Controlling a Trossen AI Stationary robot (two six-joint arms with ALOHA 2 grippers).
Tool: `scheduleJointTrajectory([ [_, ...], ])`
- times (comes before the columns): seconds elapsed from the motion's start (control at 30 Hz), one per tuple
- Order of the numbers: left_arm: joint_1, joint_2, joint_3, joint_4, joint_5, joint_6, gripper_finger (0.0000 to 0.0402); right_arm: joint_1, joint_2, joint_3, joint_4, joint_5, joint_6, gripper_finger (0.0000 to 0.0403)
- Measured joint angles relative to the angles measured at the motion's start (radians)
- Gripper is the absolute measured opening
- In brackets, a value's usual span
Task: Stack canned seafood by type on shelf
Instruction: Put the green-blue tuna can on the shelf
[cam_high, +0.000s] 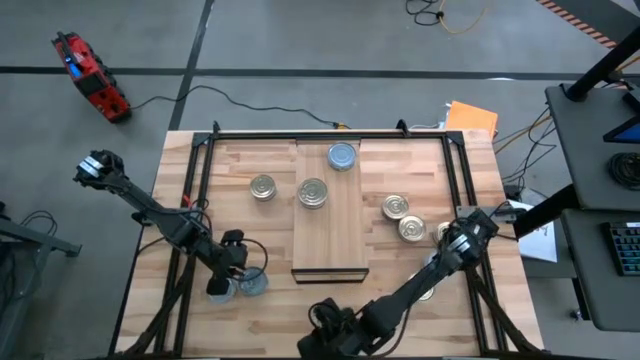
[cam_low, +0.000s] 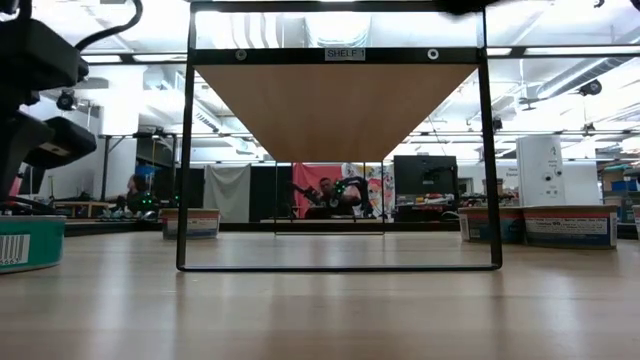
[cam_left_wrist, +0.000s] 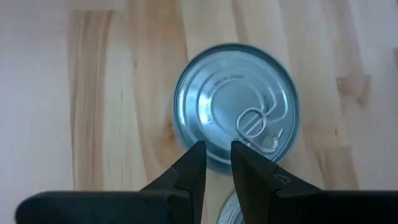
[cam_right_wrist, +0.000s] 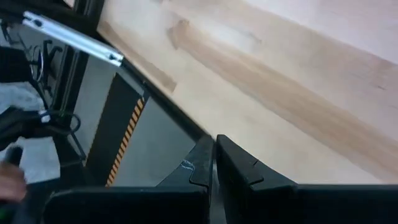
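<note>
Canned seafood lies scattered: two tins sit on the shelf (cam_high: 330, 225), a blue-grey one (cam_high: 342, 156) at its far end and a gold-ringed one (cam_high: 313, 192) nearer the middle, with another (cam_high: 263, 187) just left of the shelf and two more (cam_high: 396, 207) on the tabletop (cam_high: 250, 235) to its right. My left end effector (cam_left_wrist: 216, 163) hovers over a blue-grey tin (cam_left_wrist: 236, 104) near the tabletop's front-left edge, fingers only a narrow gap apart, holding nothing. My right end effector (cam_right_wrist: 213, 163) waits pressed together near the middle of the front edge. The risk I see: with fingers this narrow, descending would strike the lid rather than straddle the tin, and a second tin just beside it could be knocked.
</note>
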Motion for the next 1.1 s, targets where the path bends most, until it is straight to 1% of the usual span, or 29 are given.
scheduleJointTrajectory([
  [0.2, 0.000, 0.027, -0.008, 0.081, 0.007, 0.037, 0.0060, -0.005, 0.048, 0.000, 0.037, 0.110, 0.028, 0.0012],
  [0.3, 0.000, 0.054, -0.014, 0.104, 0.026, 0.049, 0.0060, -0.007, 0.057, 0.000, 0.028, 0.118, 0.045, 0.0012],
  [0.5, 0.000, 0.097, -0.016, 0.121, 0.029, 0.057, 0.0057, -0.006, 0.049, 0.000, 0.001, 0.120, 0.045, 0.0012],
  [0.6, 0.000, 0.118, -0.016, 0.159, 0.042, 0.060, 0.0048, -0.006, 0.030, 0.000, -0.051, 0.120, 0.042, 0.0012],
  [0.77, 0.000, 0.176, -0.015, 0.266, 0.080, 0.015, 0.0037, -0.006, -0.043, 0.000, -0.218, 0.118, -0.004, 0.0012],
  [0.97, -0.001, 0.267, -0.014, 0.420, 0.112, -0.088, 0.0036, -0.006, -0.147, 0.000, -0.439, 0.117, -0.138, 0.0012],
  [1.03, -0.001, 0.300, -0.008, 0.468, 0.127, -0.113, 0.0036, -0.006, -0.176, -0.003, -0.470, 0.115, -0.195, 0.0012],
  [1.1, -0.001, 0.333, 0.016, 0.473, 0.135, -0.133, 0.0036, -0.006, -0.202, -0.013, -0.477, 0.106, -0.256, 0.0012],
])
